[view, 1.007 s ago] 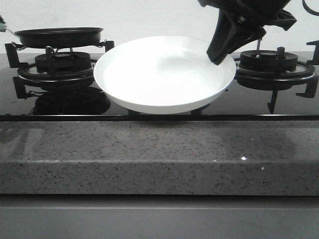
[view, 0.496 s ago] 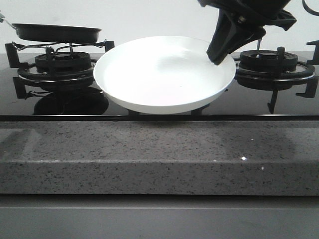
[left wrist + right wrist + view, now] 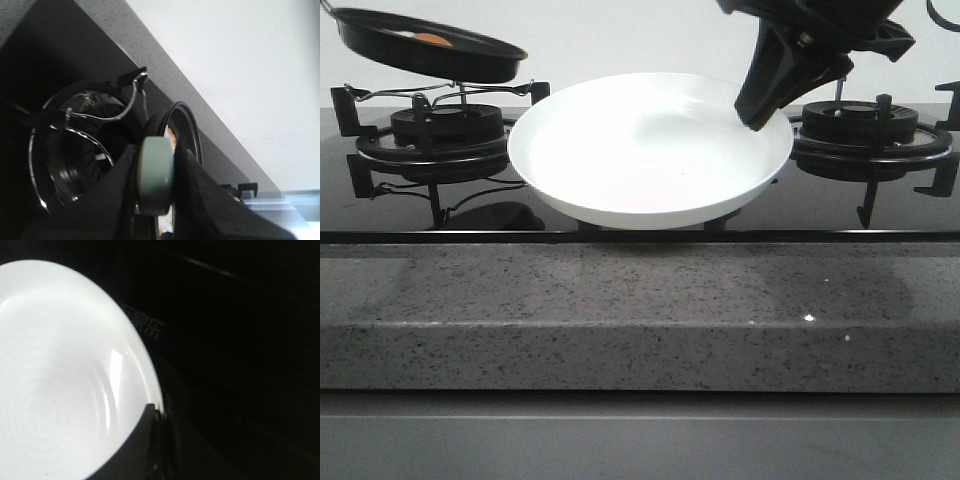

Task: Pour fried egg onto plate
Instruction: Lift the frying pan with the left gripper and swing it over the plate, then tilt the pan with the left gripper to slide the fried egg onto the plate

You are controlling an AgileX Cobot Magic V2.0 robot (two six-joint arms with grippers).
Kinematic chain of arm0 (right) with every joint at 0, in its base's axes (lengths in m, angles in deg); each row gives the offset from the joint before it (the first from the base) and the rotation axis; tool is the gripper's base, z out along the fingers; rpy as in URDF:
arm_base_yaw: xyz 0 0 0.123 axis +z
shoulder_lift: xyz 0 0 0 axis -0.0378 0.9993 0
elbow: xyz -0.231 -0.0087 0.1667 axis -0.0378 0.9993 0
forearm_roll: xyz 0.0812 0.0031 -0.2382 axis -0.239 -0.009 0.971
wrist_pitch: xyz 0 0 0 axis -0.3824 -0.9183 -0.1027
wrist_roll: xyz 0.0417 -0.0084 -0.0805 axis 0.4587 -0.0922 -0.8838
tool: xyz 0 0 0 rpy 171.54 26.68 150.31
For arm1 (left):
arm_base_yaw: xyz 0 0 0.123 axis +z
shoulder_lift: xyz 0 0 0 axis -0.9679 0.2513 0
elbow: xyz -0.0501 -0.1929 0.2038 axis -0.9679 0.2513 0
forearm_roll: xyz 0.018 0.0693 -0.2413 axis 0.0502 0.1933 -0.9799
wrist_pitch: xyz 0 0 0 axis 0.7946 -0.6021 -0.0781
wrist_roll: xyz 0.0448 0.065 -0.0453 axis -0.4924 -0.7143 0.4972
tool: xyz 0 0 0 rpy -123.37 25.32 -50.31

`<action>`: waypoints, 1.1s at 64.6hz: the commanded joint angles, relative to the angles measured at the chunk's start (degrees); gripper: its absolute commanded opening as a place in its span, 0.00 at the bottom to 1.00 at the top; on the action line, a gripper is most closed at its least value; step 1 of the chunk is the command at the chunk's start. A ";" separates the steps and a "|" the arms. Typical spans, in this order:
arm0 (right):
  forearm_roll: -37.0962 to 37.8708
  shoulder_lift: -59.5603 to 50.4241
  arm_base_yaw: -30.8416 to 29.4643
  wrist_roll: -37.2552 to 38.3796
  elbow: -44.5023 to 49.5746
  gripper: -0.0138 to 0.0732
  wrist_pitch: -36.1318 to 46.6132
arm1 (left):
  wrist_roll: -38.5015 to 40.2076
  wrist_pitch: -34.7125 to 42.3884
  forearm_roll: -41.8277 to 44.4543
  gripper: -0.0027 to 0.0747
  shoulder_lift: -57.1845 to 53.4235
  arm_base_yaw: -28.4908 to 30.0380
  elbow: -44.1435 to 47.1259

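Fried egg (image 3: pixel 432 40) shows only as an orange patch inside the black pan (image 3: pixel 425 46), tilted above the burner (image 3: pixel 445 125) at upper left. Your left gripper (image 3: pixel 155 200) pinches the pan handle; the right gripper (image 3: pixel 757 120) pinches the plate (image 3: pixel 650 150) rim. You're mid-carry: next, bring the pan over the plate and tip.

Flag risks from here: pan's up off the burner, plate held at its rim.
1. The frying pan is tilted above the left burner, short of the plate; more tilt now could drop the fried egg on the stove.
2. The right gripper pinches only the plate's far rim, so a landing egg might tip it.
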 commanded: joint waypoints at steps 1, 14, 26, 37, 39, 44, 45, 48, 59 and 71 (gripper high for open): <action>-1.81 -2.26 -0.09 -0.63 -1.39 0.09 2.57 | -0.40 -2.03 -5.05 0.01 -4.48 -0.28 -1.78; -1.81 -2.26 -0.09 -0.63 -1.39 0.09 2.57 | -0.79 -5.45 -4.66 0.01 -6.94 -3.26 -1.78; -1.81 -2.26 -0.09 -0.63 -1.39 0.09 2.57 | -4.83 -4.66 -4.15 0.01 -10.14 -7.90 -1.78; -1.81 -2.26 -0.09 -0.63 -1.39 0.09 2.57 | -10.45 -0.78 -2.28 0.01 -13.73 -12.40 -1.78; -1.81 -2.26 -0.09 -0.63 -1.39 0.09 2.57 | -11.31 -0.02 -1.47 0.01 -14.29 -13.19 -1.78; -1.81 -2.26 -0.09 -0.63 -1.39 0.09 2.57 | -12.45 2.25 2.20 0.01 -15.75 -15.62 -1.78; -1.81 -2.26 -0.09 -0.63 -1.39 0.09 2.57 | -12.45 2.63 3.06 0.01 -15.87 -16.11 -1.78; -1.81 -2.26 -0.09 -0.63 -1.39 0.09 2.57 | -12.45 4.04 6.03 0.01 -16.53 -17.92 -1.78; -1.81 -2.26 -0.09 -0.63 -1.39 0.09 2.57 | -12.55 11.59 17.09 0.01 -18.51 -25.89 -1.78; -1.81 -2.26 -0.09 -0.63 -1.39 0.09 2.57 | -12.55 21.20 32.00 0.01 -20.82 -36.52 -1.78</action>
